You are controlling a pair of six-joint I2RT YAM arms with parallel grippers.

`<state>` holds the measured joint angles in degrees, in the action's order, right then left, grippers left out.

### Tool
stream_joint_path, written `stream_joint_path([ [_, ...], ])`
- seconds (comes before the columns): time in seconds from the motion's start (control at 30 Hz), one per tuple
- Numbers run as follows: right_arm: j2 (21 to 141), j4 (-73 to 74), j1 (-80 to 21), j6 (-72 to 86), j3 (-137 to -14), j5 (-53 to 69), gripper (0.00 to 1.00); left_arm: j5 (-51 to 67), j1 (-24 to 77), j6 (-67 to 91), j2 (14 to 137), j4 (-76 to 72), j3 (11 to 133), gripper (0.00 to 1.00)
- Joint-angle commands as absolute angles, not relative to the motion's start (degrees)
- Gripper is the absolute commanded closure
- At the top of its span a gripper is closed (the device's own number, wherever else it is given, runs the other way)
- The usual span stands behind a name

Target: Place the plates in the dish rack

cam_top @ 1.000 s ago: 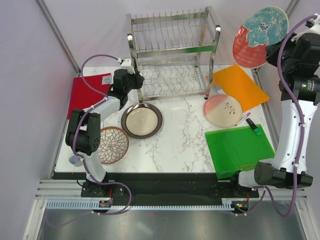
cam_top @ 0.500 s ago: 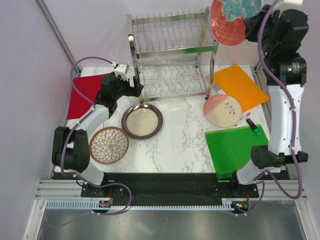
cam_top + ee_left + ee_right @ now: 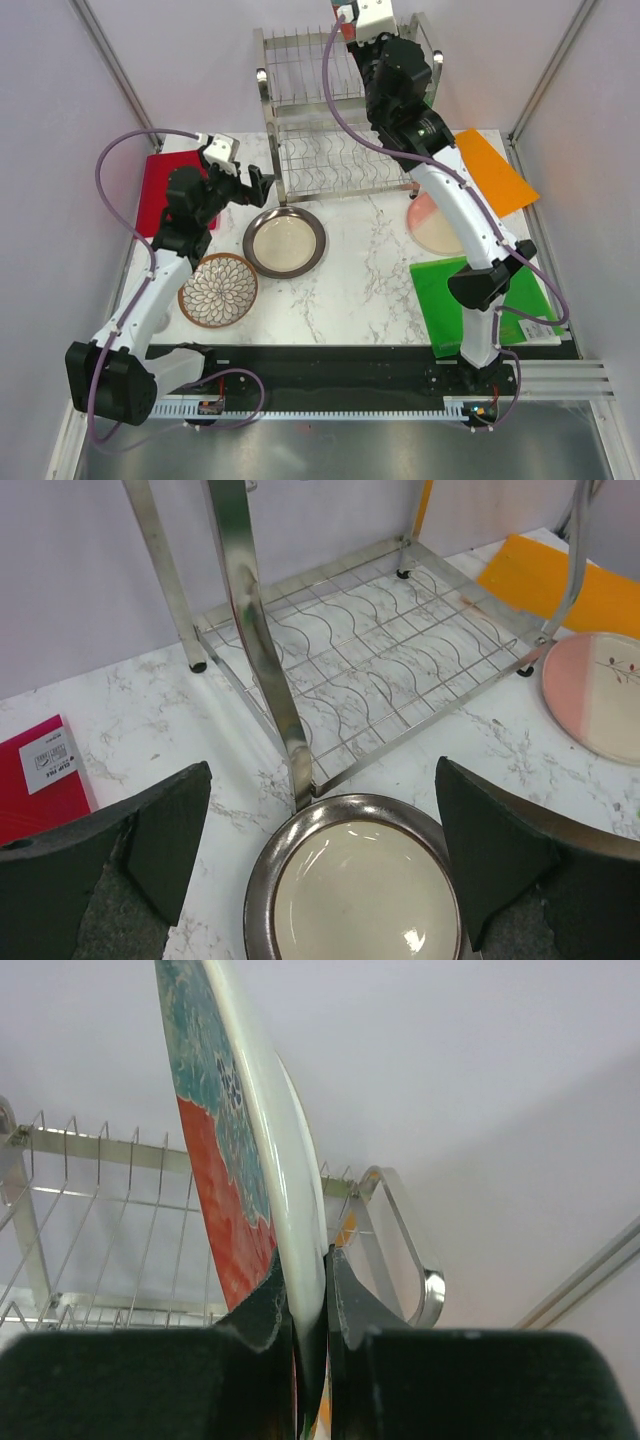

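Right gripper (image 3: 306, 1295) clamped on red plate (image 3: 232, 1170) near dish rack (image 3: 300, 100); left gripper (image 3: 325, 845) wide apart above metal plate (image 3: 355, 905).

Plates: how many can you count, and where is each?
4: metal plate before the dish rack; petal plate near-left of it; pink plate at right, partly hidden; red plate in the right hand.

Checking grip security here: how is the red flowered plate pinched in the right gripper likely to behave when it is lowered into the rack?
The red plate looks stiff and glossy, so it is probably slippery. The right gripper pinches only its rim, so it may pivot between the fingers. It looks ceramic, and knocking the rack wires could chip it.
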<state>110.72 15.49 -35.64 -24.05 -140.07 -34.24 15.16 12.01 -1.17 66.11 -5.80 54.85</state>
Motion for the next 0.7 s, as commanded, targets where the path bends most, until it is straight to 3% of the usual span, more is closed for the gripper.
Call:
stream_joint_path([
  [0.0,109.6,-10.8,-35.9,-34.8,-146.2,-43.2,1.0,15.3,12.0,2.2,64.5,-4.2,52.1,0.0],
  [0.27,111.9,-16.0,-35.2,-38.8,-146.7,-44.9,1.0,16.1,12.0,4.5,63.6,-4.2,49.7,0.0],
  [0.67,106.7,-5.0,-29.8,-28.6,-141.4,-41.1,1.0,16.6,12.0,6.0,58.6,-6.4,43.4,0.0],
])
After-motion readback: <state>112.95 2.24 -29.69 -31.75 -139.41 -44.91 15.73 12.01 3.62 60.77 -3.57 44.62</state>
